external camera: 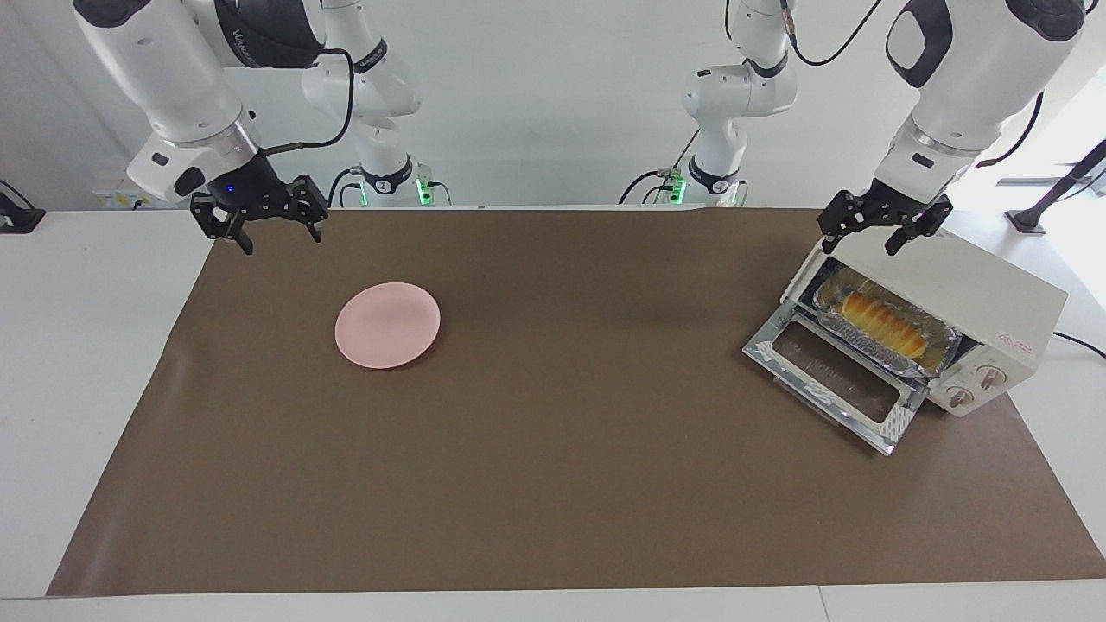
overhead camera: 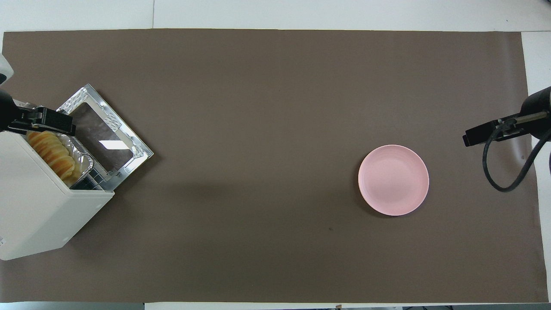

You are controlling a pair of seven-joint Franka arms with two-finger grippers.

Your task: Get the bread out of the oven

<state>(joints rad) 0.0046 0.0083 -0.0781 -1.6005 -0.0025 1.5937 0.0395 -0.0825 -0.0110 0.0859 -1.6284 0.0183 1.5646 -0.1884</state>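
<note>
Oven (external camera: 968, 302) sits at the left arm's end of the tabletop (external camera: 553, 449), turned at an angle, glass door (external camera: 834, 380) dropped flat onto the brown mat. Bread (external camera: 881, 322) lies inside in a foil tray (external camera: 937, 350) on the rack, still fully within the mouth. Left tool (external camera: 886, 226) hangs over the oven's top edge, just above the opening, fingers spread wide, holding nothing. Bread is directly below and slightly forward of it, toward the door. Loaf's long axis runs along the width of the opening, parallel to the door hinge, so a pinch across its short width looks the likely approach. Left arm is clearly the nearer one. Right tool (external camera: 259, 218) waits over the mat's edge at the right arm's end, also wide open and empty, well apart from the oven. Pink plate (external camera: 387, 325) rests on the mat nearer that end; open mat between plate and oven, no obstacles. Constraints, as judged: oven roof above the loaf limits vertical entry, tray rim close beside it, and the lowered door occupies the space in front.
</note>
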